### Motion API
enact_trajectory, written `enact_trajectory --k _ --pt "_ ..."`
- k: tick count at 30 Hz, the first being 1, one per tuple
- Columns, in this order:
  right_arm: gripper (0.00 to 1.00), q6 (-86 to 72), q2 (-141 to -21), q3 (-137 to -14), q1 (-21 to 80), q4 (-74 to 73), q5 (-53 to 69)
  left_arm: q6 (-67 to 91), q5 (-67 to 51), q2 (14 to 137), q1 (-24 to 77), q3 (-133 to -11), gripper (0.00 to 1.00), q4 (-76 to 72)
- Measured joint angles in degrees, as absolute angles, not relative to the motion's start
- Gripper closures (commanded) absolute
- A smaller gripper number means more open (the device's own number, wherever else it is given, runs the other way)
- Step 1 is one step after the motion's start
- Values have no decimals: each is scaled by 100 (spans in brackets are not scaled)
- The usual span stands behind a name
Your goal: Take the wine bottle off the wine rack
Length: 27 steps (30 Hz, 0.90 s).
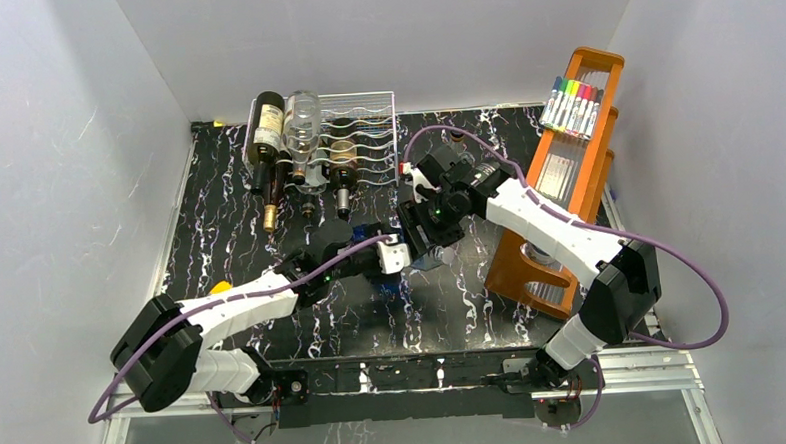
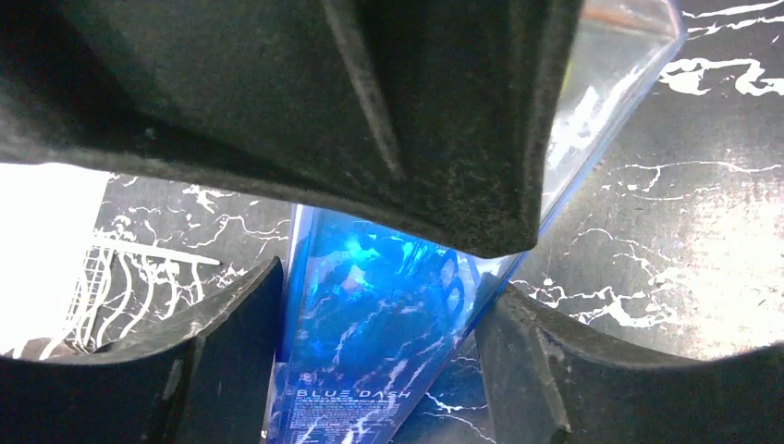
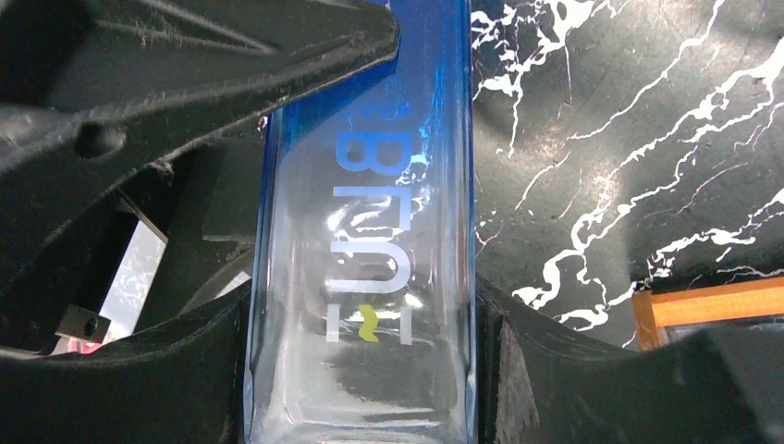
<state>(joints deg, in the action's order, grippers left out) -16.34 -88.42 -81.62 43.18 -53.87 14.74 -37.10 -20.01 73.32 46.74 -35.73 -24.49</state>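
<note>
While the two arms are meeting over the middle of the table [image 1: 453,304], they are both holding the blue bottle [image 3: 361,277] between them. It is hanging well above the table top, in front of the rack [image 1: 365,128] and well apart from it, so it is off the rack now.

The right gripper [image 3: 365,305] is squeezing the bottle, with one finger pressing on each flat side. Its fingers are standing about three quarters open, because the bottle is filling the gap. White letters are showing on the glass between them.

The left gripper [image 2: 388,287] is coming at the bottle from the other side. Its two fingers [image 2: 231,351] are sitting against the bottle's sides too, about half way open. The words BLUE DASH are showing on the glass there.

Other bottles are lying in the rack at the back. A dark bottle [image 1: 265,137] with a pale label is pointing its neck to the front, and a clear bottle [image 1: 303,126] is lying right beside it.

An orange rack [image 1: 567,174] is leaning at the right side, with markers [image 1: 572,104] sitting near its top.
</note>
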Motion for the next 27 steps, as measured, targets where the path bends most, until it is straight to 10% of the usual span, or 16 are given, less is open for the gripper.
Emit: enact_trajectory --k 10,27 --pt "6 -1846 -8676 -8211 4285 -5500 1385 -3529 -1994 7210 4759 -3575 89 -2414" --pt "2 -2386 -7262 -7887 4250 -3942 375 -1984 -980 6910 4735 -3527 100 -2689"
